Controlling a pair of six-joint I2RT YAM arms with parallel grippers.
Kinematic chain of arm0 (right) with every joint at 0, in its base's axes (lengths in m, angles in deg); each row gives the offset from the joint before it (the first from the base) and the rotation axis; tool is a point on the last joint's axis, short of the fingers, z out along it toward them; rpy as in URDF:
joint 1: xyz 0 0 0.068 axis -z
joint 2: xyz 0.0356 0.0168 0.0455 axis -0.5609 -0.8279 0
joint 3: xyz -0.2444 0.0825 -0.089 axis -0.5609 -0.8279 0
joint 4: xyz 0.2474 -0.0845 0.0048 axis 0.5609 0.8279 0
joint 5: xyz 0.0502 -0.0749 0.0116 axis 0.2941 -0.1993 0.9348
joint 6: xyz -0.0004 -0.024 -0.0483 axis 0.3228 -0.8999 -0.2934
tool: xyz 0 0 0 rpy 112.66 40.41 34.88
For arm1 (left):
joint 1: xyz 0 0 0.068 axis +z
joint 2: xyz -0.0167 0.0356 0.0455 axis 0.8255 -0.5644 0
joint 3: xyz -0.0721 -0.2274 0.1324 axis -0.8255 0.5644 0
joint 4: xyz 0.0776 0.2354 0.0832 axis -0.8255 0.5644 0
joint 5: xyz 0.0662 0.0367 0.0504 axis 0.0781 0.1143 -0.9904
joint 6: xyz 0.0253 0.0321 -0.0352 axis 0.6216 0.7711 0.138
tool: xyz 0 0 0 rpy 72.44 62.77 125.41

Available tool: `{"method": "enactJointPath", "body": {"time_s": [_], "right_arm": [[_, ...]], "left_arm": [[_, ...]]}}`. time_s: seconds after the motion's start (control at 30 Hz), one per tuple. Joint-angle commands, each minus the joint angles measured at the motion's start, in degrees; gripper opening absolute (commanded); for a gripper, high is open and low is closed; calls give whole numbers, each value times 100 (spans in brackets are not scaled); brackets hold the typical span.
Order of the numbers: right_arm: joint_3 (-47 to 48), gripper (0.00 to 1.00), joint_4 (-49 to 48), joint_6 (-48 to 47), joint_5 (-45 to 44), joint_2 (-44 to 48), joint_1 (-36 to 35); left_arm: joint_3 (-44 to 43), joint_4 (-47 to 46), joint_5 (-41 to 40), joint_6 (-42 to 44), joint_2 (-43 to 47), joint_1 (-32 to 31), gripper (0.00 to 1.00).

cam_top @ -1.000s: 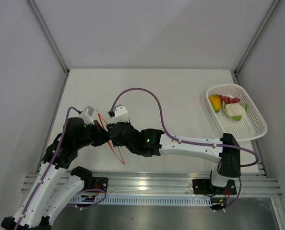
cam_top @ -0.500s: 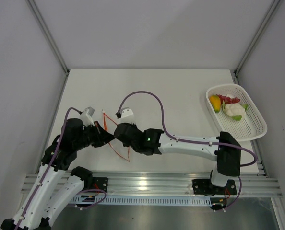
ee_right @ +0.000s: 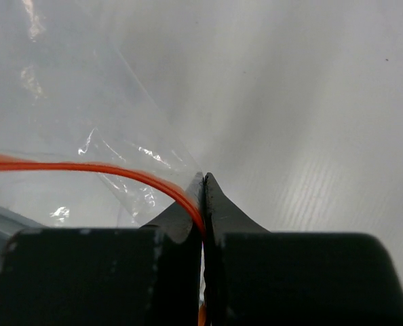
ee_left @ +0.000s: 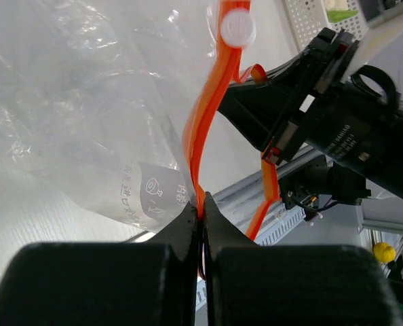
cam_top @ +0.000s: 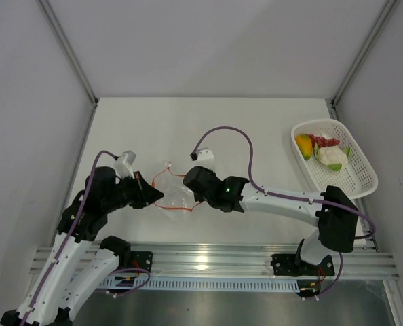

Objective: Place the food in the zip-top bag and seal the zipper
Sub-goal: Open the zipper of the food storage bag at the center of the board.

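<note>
The clear zip-top bag (cam_top: 174,197) hangs stretched between my two grippers at the table's near left. Its orange zipper (cam_top: 165,170) loops round the mouth. My left gripper (cam_top: 157,197) is shut on the zipper strip (ee_left: 212,122) at one side of the mouth, just left of the crinkled bag (ee_left: 86,122). My right gripper (cam_top: 190,201) is shut on the zipper (ee_right: 120,170) at the other side, with bag film (ee_right: 66,102) beside it. The food (cam_top: 321,151), a yellow-orange fruit, red grapes, a green piece and a whitish piece, lies in the basket at the far right.
The white mesh basket (cam_top: 364,183) stands at the table's right edge. A white slider tab (ee_left: 237,28) sits on the zipper strip. The right arm's black wrist (ee_left: 337,115) is close in front of the left gripper. Purple cables arch above both arms.
My right gripper has shut on the zipper strip and moved right, away from the left gripper. The bag's mouth has been drawn out between the two. The left gripper has kept its grip.
</note>
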Motion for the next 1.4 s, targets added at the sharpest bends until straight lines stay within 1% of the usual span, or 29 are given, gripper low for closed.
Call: {"method": "enactJointPath", "body": {"time_s": [0.0,0.1,0.27,0.43,0.53,0.57,0.63,0.67,0.73,0.8,0.83,0.93,0.97,1.0,1.03,1.13,1.17,1.2,1.27,1.37], "right_arm": [[-399,0,93,207,1,369,187],[-812,0,-39,207,220,650,389],[-1279,0,-355,163,536,1010,617],[-1622,0,-672,163,1020,1082,837],[-1622,7,-752,102,1186,1020,855],[-1622,12,-795,58,1257,1011,855],[-1613,14,-901,23,1389,985,838],[-1605,17,-936,5,1407,985,829],[-1587,18,-945,-12,1407,1002,820],[-1552,24,-919,-48,1390,1038,829],[-1534,33,-901,-65,1381,1090,837],[-1490,46,-788,-118,1302,1230,829],[-1490,55,-752,-127,1249,1275,846],[-1490,61,-708,-153,1223,1327,846],[-1490,69,-638,-162,1214,1389,846],[-1482,79,-463,-154,1047,1652,855],[-1473,88,-288,-118,960,1827,855],[-1464,93,-173,-74,741,1924,864],[-1482,99,90,-4,564,2170,873],[-1499,99,320,-39,405,2689,969]], "left_arm": [[-339,-44,254,310,-156,-34,1],[-418,-26,386,389,-305,-34,1],[-611,-17,850,512,-622,-34,1],[-638,-96,1150,521,-833,-43,0],[-577,-245,1387,486,-956,-60,1],[-576,-272,1440,477,-1000,-86,1],[-568,-368,1493,399,-1070,-192,0],[-568,-447,1493,355,-1149,-244,1],[-585,-527,1441,267,-1237,-411,1],[-620,-650,1379,188,-1360,-587,0],[-629,-702,1275,109,-1396,-640,1],[-629,-852,1081,-41,-1545,-763,0],[-629,-896,1045,-76,-1580,-790,1],[-629,-974,1028,-111,-1668,-816,1],[-629,-1019,1001,-181,-1703,-834,1],[-559,-1194,887,-313,-1888,-851,1],[-550,-1265,869,-349,-1932,-851,1],[-533,-1344,861,-375,-1984,-851,1],[-506,-1564,834,-428,-2169,-851,1],[-585,-1757,887,-472,-2476,-851,1]]}}
